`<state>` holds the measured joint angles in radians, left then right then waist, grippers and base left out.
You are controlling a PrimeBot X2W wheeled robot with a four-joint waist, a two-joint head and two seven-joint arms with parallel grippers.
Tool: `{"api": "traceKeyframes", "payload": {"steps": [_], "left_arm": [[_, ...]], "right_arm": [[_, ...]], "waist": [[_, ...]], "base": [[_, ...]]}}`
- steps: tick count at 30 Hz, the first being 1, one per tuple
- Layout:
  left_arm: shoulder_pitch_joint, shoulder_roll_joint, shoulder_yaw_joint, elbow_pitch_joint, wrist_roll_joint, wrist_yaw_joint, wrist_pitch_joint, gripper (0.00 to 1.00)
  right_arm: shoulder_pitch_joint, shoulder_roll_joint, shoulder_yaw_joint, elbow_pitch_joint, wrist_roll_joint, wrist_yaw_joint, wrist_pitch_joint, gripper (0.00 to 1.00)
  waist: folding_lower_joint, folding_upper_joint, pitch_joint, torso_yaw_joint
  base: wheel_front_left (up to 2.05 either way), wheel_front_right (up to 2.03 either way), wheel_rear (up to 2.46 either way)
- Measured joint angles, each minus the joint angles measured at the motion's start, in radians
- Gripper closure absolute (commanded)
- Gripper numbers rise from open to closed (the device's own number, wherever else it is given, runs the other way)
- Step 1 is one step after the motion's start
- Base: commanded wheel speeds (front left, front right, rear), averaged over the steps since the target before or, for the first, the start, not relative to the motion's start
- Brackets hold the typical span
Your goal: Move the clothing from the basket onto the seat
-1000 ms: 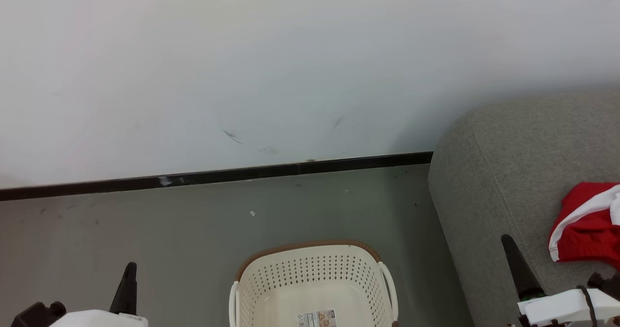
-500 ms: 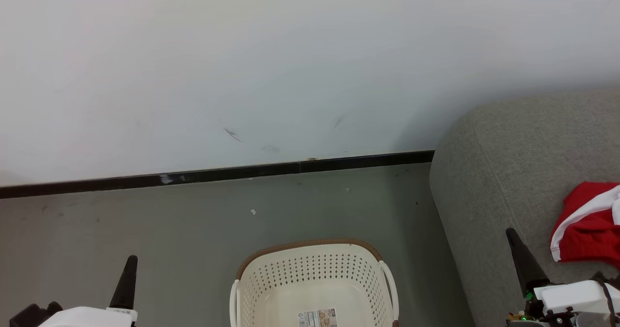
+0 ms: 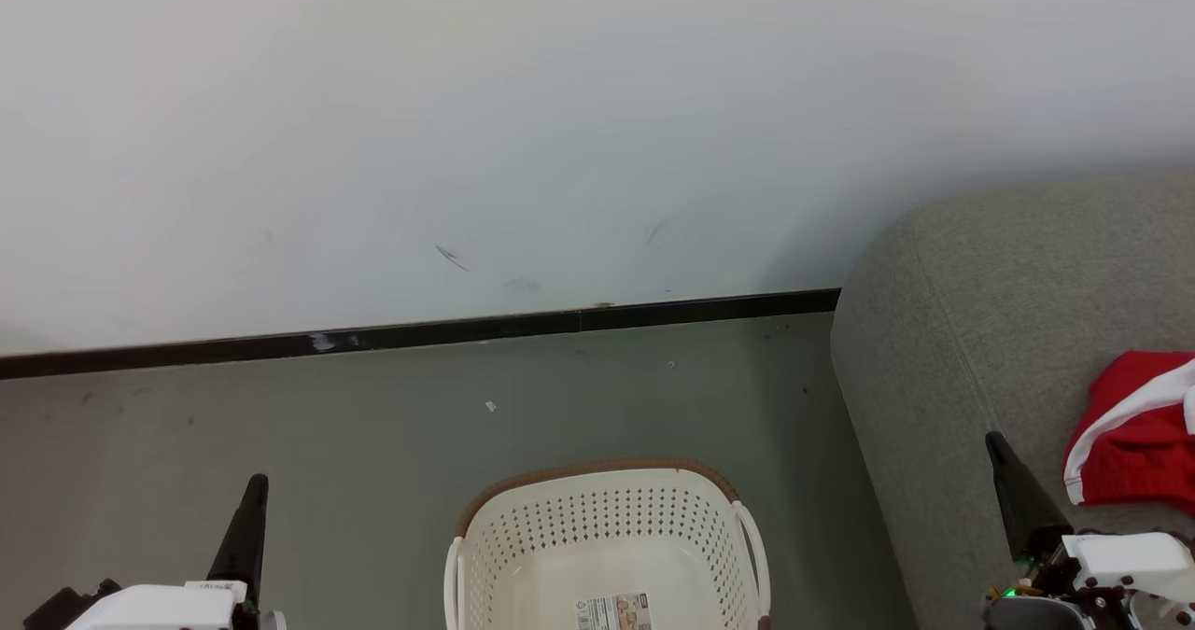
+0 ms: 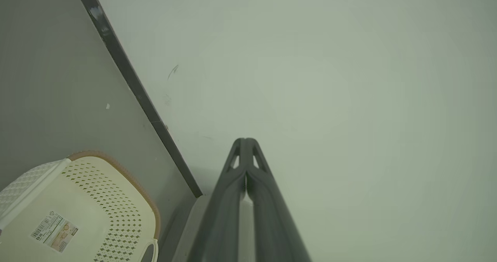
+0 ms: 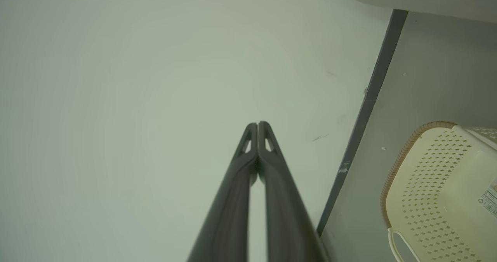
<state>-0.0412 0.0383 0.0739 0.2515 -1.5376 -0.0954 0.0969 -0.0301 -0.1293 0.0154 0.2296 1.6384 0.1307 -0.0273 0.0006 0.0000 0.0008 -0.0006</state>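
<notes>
The cream perforated basket with its brown rim stands on the floor at the bottom centre, and the part of its inside that I see holds just a label sticker. Red clothing with a white stripe lies on the grey seat at the right edge. My left gripper is shut, raised left of the basket. Shut too, my right gripper stands over the seat just left of the clothing, holding nothing. Both wrist views show closed fingertips, left gripper and right gripper, pointing at the wall, with the basket off to one side.
A white wall with a black baseboard runs behind the basket. Grey floor spreads left of the basket and between it and the seat's rounded corner.
Both grippers have drifted slightly upward in the head view, the right one also a little to the right. The basket and clothing stay put.
</notes>
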Motion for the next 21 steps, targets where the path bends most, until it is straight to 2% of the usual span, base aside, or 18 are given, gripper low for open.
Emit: {"api": "traceKeyframes", "payload": {"steps": [5,21], "left_arm": [[-0.019,-0.003,0.010,0.008,-0.059,-0.014,0.016,1.00],[-0.019,-0.003,0.010,0.014,-0.062,-0.019,0.016,1.00]], "right_arm": [[-0.004,-0.004,0.000,0.010,0.082,0.000,0.013,1.00],[-0.022,-0.004,-0.001,0.015,0.086,0.000,0.017,1.00]], "waist": [[-0.0001,0.0000,0.001,0.001],[-0.0002,0.0000,0.001,0.001]], "base": [[0.00,0.00,0.00],[0.00,0.00,0.00]]}}
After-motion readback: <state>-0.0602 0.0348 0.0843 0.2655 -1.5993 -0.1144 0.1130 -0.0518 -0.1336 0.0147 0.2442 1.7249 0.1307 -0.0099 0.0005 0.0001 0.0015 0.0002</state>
